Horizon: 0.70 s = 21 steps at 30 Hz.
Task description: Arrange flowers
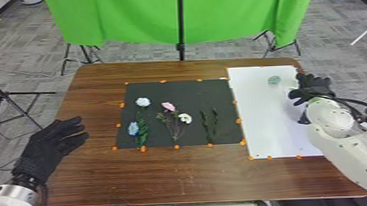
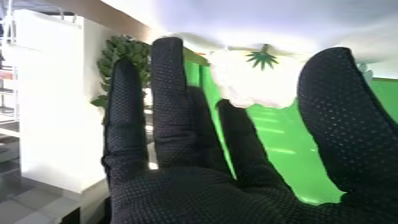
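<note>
The right hand (image 1: 313, 89), in the frame's right part, is spread near a white flower (image 2: 242, 82). The left hand (image 1: 47, 147) is open at lower left.

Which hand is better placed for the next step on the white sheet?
Probably the right. The right hand is at the white sheet's right edge, a white flower near its fingers; the left hand is away, left of the black mat.

No words, labels, brands, numbers or signs are showing readably in the head view. In the right wrist view, too, no lettering or figures are coming through legibly.
</note>
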{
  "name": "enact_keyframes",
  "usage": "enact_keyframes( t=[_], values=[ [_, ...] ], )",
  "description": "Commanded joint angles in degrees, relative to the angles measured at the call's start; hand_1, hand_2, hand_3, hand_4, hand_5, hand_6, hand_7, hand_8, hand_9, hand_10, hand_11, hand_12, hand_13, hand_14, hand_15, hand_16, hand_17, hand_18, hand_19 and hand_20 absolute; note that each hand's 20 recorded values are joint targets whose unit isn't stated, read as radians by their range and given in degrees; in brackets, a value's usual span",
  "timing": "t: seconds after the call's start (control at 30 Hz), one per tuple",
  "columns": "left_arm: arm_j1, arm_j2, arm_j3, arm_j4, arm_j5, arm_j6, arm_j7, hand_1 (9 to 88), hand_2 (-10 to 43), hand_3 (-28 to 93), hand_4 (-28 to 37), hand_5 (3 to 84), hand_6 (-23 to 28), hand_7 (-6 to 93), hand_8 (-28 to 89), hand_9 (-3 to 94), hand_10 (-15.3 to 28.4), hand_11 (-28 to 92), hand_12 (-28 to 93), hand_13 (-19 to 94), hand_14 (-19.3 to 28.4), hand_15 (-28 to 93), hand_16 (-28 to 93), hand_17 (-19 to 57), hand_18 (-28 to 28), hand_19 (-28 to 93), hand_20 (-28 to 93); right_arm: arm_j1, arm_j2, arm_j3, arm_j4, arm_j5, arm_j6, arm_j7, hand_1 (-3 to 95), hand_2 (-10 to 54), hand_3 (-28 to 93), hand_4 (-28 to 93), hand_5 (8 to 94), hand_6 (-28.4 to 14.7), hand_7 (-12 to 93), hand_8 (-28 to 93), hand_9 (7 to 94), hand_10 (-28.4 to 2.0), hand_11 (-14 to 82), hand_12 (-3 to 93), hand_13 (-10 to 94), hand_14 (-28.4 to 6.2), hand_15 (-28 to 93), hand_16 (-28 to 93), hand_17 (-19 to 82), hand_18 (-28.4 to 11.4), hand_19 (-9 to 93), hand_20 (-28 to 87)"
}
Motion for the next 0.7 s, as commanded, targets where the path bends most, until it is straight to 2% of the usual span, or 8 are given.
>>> enact_keyframes(
  t=[0.03,0.13,0.27,0.33,0.4,0.53,0.57,0.7],
  values=[
    [-2.15,3.09,-2.32,-0.71,-0.08,-0.87,-0.24,26.7,6.3,73,-28.3,41.3,7.0,24.5,-12,34.7,15.7,34,14,27,18.5,51,-8,-6.4,23.8,63,-4,0.58,-0.2,-1.97,0.96,-1.69,1.84,0.69,34.6,-9.5,89,-28,43.9,-1.1,26,-19,57.7,-7.1,24.4,14.8,68,-2.6,35,17,18,-17.0,64,16],
    [-2.97,3.94,-3.4,-0.87,-0.08,-1.42,-0.42,26.7,6.4,72,-28.3,41.3,7.0,24.5,-12,34.7,15.7,34,14,27,18.5,51,-8,-6.4,23.8,63,-4,0.42,0.01,-2.95,1.22,-2.84,4.92,-0.07,41.3,-8.8,83,-28,56.8,2.6,28,-17,76.2,-4.4,16.1,23.1,78,0.4,29,31,22,-15.1,65,21],
    [-3.08,4.39,-4.05,-0.85,-0.11,-1.46,-0.04,26.7,6.4,72,-28.3,41.4,6.9,24.5,-12,34.7,15.7,34,14,27,18.4,51,-8,-6.4,23.8,63,-4,-0.23,0.03,-2.98,1.03,-4.1,9.01,-2.31,48.1,-7.9,78,-28,73.6,3.8,35,-11,90.4,-2.9,14.7,29.3,88,0.2,33,31,27,-13.6,69,28],
    [-2.55,4.48,-4.18,-0.91,-0.39,-1.1,0.29,26.7,6.4,73,-28.3,41.4,7.0,24.5,-12,34.7,15.7,34,14,27,18.5,51,-8,-6.4,23.8,63,-4,-0.41,-0.03,-2.99,0.44,-4.48,11.18,-3.06,49.0,-8.5,80,-28,77.1,3.3,34,-10,92.5,-2.4,15.5,30.2,90,0.2,35,30,28,-13.3,71,30],
    [-3.08,2.92,-4.48,-0.91,0.36,-2.07,-0.74,26.7,6.4,72,-28.3,41.4,7.0,24.5,-12,34.7,15.7,34,14,27,18.5,51,-8,-6.3,23.9,63,-4,-0.93,-0.04,-2.87,-1.03,-4.62,14.0,-3.63,48.5,-9.1,82,-28,78.2,2.7,33,-10,93.3,-2.2,15.4,30.9,91,0.2,36,30,29,-13.4,71,31],
    [-2.85,2.39,-4.39,-0.9,0.34,-1.95,-0.89,26.7,6.4,73,-28.3,41.4,7.0,24.4,-12,34.7,15.7,34,14,27,18.5,51,-8,-6.4,23.9,63,-4,-0.97,-0.93,-2.24,-3.23,-6.21,14.62,-5.19,47.9,-9.4,83,-28,78.7,2.4,34,-9,93.6,-2.3,16.1,31.5,91,0.3,36,31,29,-13.5,72,32],
    [-2.57,3.31,-4.1,-0.78,-0.13,-1.43,-0.18,26.7,6.4,72,-28.3,41.4,7.1,24.4,-12,34.7,15.7,34,14,27,18.5,51,-8,-6.4,23.9,63,-4,-0.77,-0.92,-2.54,-3.88,-5.91,15.22,-5.38,47.7,-9.4,83,-28,78.9,2.3,34,-10,93.6,-2.3,16.2,31.4,91,0.3,36,31,29,-13.5,72,32],
    [-1.91,3.5,-4.01,-0.89,-0.25,-0.72,0.41,26.8,6.4,72,-28.3,41.5,7.1,24.1,-12,34.6,15.8,34,14,27,18.6,51,-7,-6.3,23.9,63,-4,-1.93,-0.78,-2.37,-8.53,-5.6,17.82,-8.34,47.5,-9.5,84,-28,78.9,2.2,34,-9,93.7,-2.4,16.6,31.7,91,0.1,36,31,29,-13.7,72,32]
  ],
)
